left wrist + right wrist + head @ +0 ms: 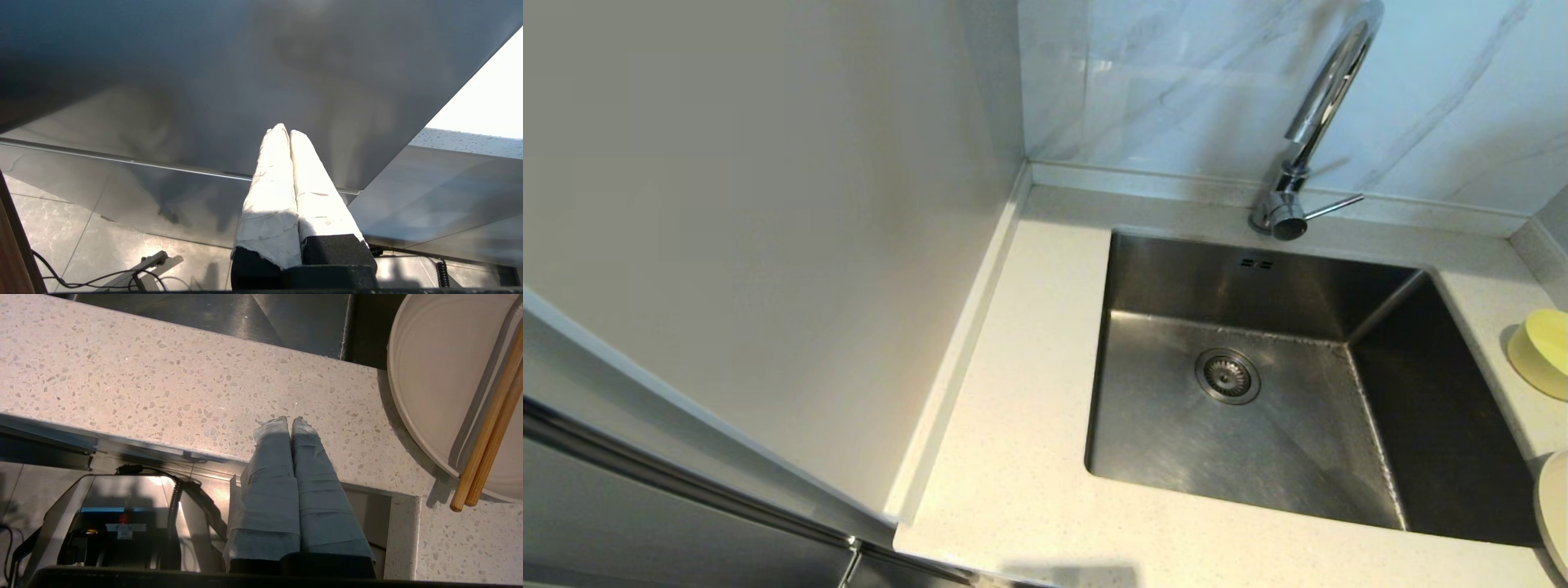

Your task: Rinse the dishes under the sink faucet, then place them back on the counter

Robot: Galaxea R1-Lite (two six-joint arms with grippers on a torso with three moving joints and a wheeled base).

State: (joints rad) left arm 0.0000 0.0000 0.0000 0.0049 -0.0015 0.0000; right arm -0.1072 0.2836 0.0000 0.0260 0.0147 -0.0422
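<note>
Nearest the right wrist camera, the right gripper [286,419] points out over the front edge of the counter [163,388], its two tape-wrapped fingers [271,465] pressed together and holding nothing. Off to one side of those closed jaws, near but not touching, sits the cream plate [429,388], with the pair of wooden chopsticks [488,433] resting across it and their ends jutting past its rim over the counter. In the head view, neither arm appears; the yellow bowl [1542,353] stands on the counter's right side, with the plate's edge just in front of it at the frame border, both beside the empty sink [1241,457]. The faucet [1319,114] rises behind the basin, its thin lever [1333,206] pointing right, and no water appears to be running. The left gripper [284,130] hangs low beside a grey cabinet panel [245,81], fingers likewise closed and empty, apparently parked. Nothing seems rinsed yet. The risks from here are a matter of judgement: the jaws must open before any grasp, the loose chopsticks could roll or slide off if the plate is tipped or nudged, and the plate, lying flat beside the sink's edge, offers little purchase and could be pushed into the basin.
</note>
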